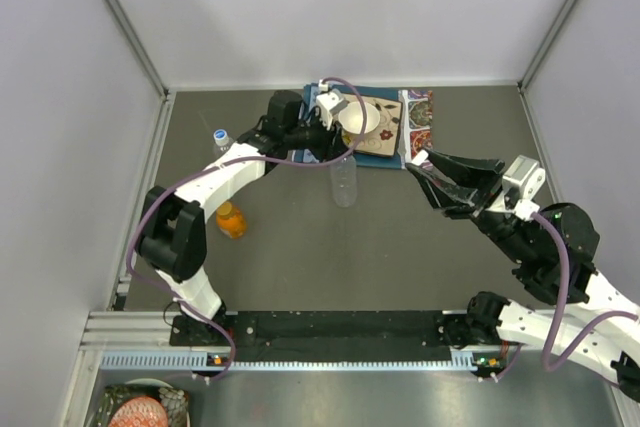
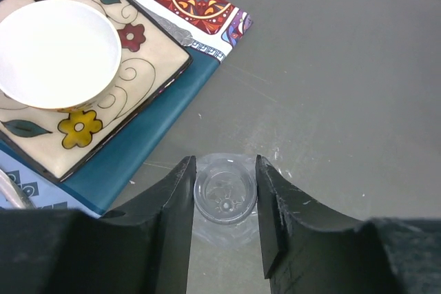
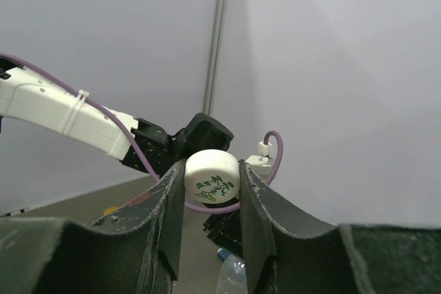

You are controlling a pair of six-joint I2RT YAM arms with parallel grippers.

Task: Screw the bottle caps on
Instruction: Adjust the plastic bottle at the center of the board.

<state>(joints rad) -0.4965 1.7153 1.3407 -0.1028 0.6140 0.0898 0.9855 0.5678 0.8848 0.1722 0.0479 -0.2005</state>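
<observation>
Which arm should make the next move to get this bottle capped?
Right. The right gripper pinches a white cap; the left gripper clasps the neck of the uncapped clear bottle, so it looks better used as the holder.

Clear bottle [image 1: 345, 187] — neck hidden under left gripper [image 1: 338, 150].

The only print in view is a green mark on the side wall of the white cap [image 3: 212, 175], which is pinched between the fingers of the right gripper [image 3: 212, 194]. The mark faces the wrist camera and sits on the lower half of the cap's wall. It looks like a few small characters beside a curved flourish, too small and blurred to read. No other text, label, brand, number or sign can be read in any view.
</observation>
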